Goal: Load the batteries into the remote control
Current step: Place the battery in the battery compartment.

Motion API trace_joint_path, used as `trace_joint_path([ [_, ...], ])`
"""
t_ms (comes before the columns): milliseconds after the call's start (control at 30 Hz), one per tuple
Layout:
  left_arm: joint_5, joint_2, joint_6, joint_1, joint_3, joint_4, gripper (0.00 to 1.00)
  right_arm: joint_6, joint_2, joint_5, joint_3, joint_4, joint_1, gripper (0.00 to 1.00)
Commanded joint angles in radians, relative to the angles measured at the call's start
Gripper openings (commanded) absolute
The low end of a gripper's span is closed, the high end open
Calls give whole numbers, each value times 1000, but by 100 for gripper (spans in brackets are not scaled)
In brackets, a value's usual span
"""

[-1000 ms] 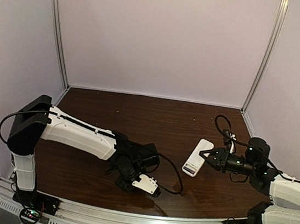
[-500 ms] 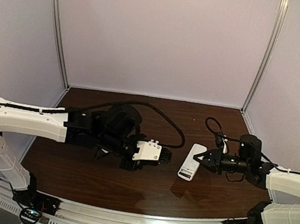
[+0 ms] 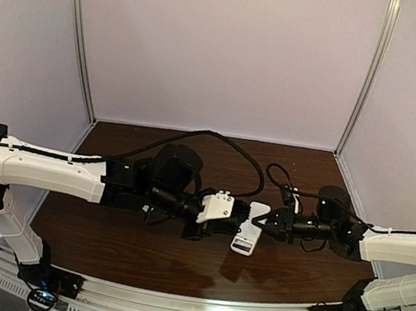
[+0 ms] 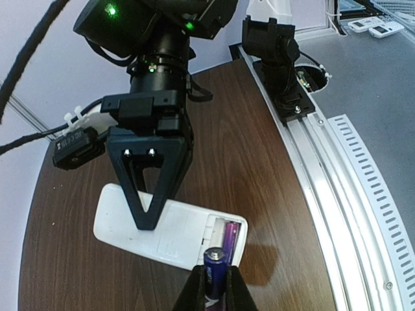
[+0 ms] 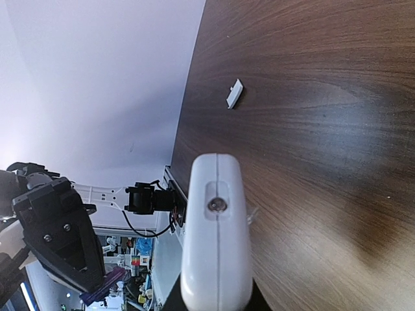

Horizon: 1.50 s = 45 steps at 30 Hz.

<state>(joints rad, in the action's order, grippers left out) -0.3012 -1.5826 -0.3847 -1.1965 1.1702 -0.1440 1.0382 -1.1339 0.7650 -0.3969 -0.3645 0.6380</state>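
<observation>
Dark brown wood-grain table [image 3: 104, 242], pale lilac walls [image 3: 222, 50] on three sides, a metal rail [image 3: 173, 304] along the near edge. Mid-table, towards that edge, the right gripper [image 4: 148, 222] clamps the remote control [image 4: 175, 230], lifted off the wood, with one battery [image 4: 228, 234] lying in its open bay. The left gripper [image 4: 214, 277] pinches a second battery [image 4: 215, 259] just beside the bay, its lower end cut off. A small white piece [image 5: 234, 94] lies well apart, too small to identify.
</observation>
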Motion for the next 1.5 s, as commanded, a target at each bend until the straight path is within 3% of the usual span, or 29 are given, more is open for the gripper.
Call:
trace_joint_path([
  [0,-66,-12,20,5,-14,134,0,37,-25,-13,-34,-98,20,0],
  [467,-80,-91,-16,-4,2,125,0,128,-76,6,-42,-215,52,0],
  [1467,106,-141,-78,5,16,73,0,173,-76,23,-37,-262,63,0],
])
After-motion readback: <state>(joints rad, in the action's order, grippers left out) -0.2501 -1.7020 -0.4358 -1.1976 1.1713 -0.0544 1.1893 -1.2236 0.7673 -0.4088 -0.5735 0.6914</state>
